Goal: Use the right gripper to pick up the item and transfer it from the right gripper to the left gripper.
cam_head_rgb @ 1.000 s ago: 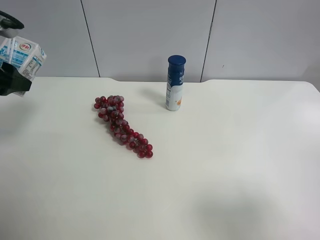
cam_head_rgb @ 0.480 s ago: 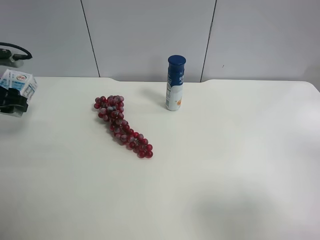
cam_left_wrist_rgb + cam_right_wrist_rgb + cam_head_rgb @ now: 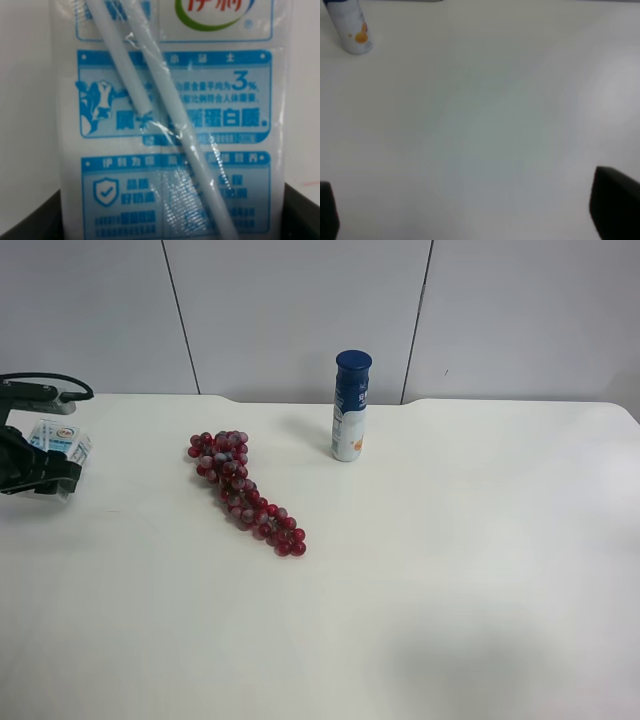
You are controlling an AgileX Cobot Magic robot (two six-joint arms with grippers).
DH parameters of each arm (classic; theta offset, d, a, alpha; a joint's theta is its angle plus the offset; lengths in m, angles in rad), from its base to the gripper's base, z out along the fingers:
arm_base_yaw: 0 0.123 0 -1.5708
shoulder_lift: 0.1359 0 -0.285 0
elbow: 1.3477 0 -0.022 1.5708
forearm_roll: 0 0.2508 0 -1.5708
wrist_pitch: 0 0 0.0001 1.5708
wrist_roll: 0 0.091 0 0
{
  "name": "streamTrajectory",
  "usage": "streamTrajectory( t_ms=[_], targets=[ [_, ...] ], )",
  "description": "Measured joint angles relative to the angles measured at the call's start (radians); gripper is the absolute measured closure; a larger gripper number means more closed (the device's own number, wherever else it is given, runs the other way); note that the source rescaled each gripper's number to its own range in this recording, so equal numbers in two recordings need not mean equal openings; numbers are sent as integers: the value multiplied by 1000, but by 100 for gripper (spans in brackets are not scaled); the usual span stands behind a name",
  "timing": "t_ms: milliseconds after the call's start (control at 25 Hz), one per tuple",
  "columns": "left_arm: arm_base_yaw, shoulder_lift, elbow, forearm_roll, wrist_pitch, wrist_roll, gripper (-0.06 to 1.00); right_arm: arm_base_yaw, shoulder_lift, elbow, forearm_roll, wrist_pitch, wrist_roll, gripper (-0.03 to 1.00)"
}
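Note:
A white and blue milk carton (image 3: 62, 440) with a wrapped straw is held by the arm at the exterior high view's left, low over the table's left edge. The left wrist view shows this carton (image 3: 170, 125) filling the frame, with my left gripper (image 3: 170, 222) shut on its sides. In the exterior high view the left gripper (image 3: 40, 472) is black and partly covers the carton. My right gripper (image 3: 470, 210) is open and empty above bare table. It is out of the exterior high view.
A bunch of red grapes (image 3: 245, 492) lies left of the table's centre. A white bottle with a blue cap (image 3: 350, 407) stands upright at the back; it also shows in the right wrist view (image 3: 350, 27). A grey wall is behind the table.
The left gripper has come down with the milk carton, from well above the table to just over its surface, and shifted a little to the right in the view.

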Motion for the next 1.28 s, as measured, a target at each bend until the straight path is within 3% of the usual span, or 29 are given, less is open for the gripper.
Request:
streamTrajectory(
  t_ms=[520, 560, 600, 640, 680, 760, 880, 1040, 1280],
  targets=[
    [0, 66, -1, -1, -28, 0, 94, 0, 0, 0, 0, 0, 0, -2],
    [0, 66, -1, -1, -31, 0, 88, 0, 0, 0, 0, 0, 0, -2],
    [0, 66, -1, -1, -42, 0, 71, 0, 0, 0, 0, 0, 0, -2],
    [0, 66, -1, -1, -56, 0, 42, 0, 0, 0, 0, 0, 0, -2],
    [0, 66, -2, -2, -65, 0, 21, 0, 0, 0, 0, 0, 0, -2],
    [0, 64, -3, -3, -66, 0, 3, 0, 0, 0, 0, 0, 0, -2],
    [0, 46, -3, -4, -56, 0, -3, 0, 0, 0, 0, 0, 0, -2],
    [0, -36, -3, -4, 10, 0, -4, 0, 0, 0, 0, 0, 0, -2],
    [0, -268, -5, -4, 258, -5, -4, 0, 0, 0, 0, 0, 0, -2]
  ],
)
